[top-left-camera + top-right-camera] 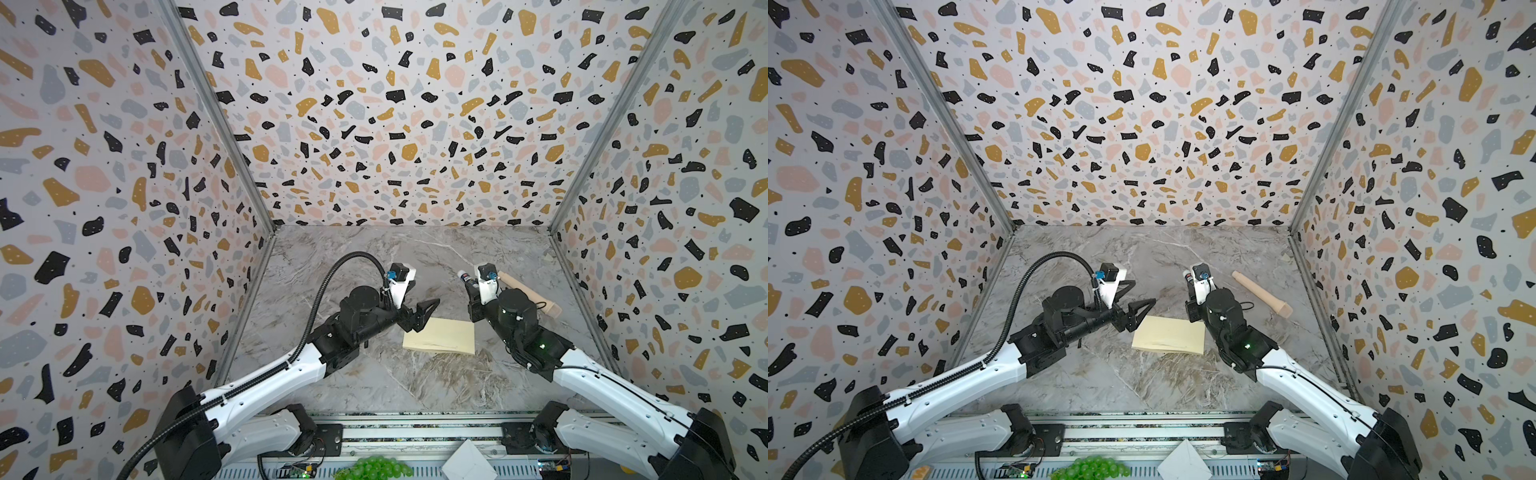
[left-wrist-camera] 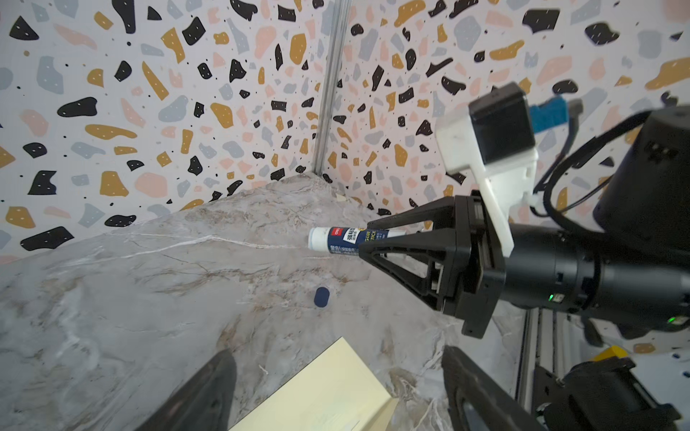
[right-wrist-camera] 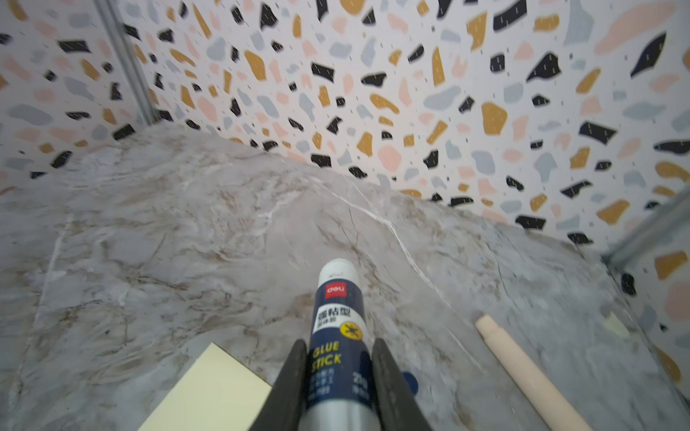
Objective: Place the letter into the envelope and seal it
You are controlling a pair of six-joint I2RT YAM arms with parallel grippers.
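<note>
Top views: high, front, angled down on whole table. Wrist views: low, close; share glue stick, envelope.

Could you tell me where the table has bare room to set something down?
Free: the far stretch of table by the back wall; the near strip between envelope and front rail. Crowded: the middle, with left gripper, right gripper and wooden stick.

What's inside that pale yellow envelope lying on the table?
The envelope lies flat on the marble table, showing only its outer face; its inside is covered. No letter shows on the table, but whether it is in there cannot be seen.
</note>
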